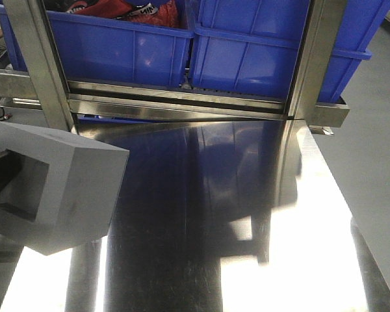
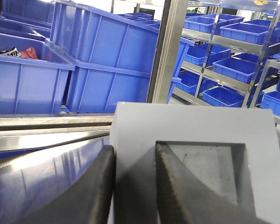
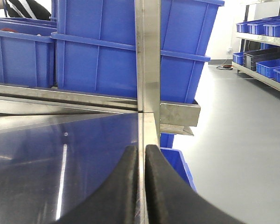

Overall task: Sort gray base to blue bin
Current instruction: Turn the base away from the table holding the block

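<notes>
Between the jaws of our left gripper (image 2: 133, 151) sits the gray base (image 2: 191, 121), pinched by one recess wall — stiff, matte, likely light, a sound hold. Ahead stands the blue bin (image 2: 112, 60); our right gripper (image 3: 141, 150) is closed, empty.

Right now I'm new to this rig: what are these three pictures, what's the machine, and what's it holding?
It is a two-armed robot on a mobile base. The front view looks out from the robot over a shiny steel table toward blue bins standing on a steel frame. The other two views come from cameras on the wrists, each looking along its own hand. The left hand is shut on the gray base, a block with a square recess. One finger sits in the recess, the other outside its wall. The same block shows at the left of the front view. The right hand is shut with nothing between its fingers. I see nothing else on the part of the table in view.
</notes>
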Motion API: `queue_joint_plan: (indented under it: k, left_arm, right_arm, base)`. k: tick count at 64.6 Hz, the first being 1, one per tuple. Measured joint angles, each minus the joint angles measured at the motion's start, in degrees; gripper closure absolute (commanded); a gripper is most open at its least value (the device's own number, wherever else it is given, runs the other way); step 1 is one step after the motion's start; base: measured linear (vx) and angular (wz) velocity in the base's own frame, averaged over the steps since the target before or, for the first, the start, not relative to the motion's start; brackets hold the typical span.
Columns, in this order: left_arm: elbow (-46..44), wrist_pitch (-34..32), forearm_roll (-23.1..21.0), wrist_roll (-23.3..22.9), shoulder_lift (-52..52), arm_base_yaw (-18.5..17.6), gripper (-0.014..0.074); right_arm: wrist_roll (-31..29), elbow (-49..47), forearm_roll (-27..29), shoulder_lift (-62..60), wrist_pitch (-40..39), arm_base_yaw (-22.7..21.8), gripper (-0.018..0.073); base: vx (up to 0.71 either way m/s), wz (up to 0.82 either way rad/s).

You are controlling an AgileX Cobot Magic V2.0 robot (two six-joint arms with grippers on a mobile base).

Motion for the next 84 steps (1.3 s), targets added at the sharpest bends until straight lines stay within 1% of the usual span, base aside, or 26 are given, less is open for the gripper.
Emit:
queue_joint_plan:
  k: [20, 28, 84]
  left_arm:
    - [0.0, 0.0, 0.0, 0.0, 0.0, 0.0, 0.0557]
    - [0.0, 0.06, 0.04, 0.0, 0.0, 0.0, 0.0557]
    - [0.0, 0.12, 0.04, 0.0, 0.0, 0.0, 0.0557]
  right_arm:
    - [0.0, 0.0, 0.0, 0.0, 0.0, 0.0, 0.0564]
    - [0.0, 0.0, 0.0, 0.0, 0.0, 0.0, 0.0564]
    - [0.0, 0.0, 0.0, 0.0, 0.0, 0.0, 0.0564]
  base:
    - [0.0, -0.01]
    - [-0.07, -0.27]
    - [-0.12, -0.59]
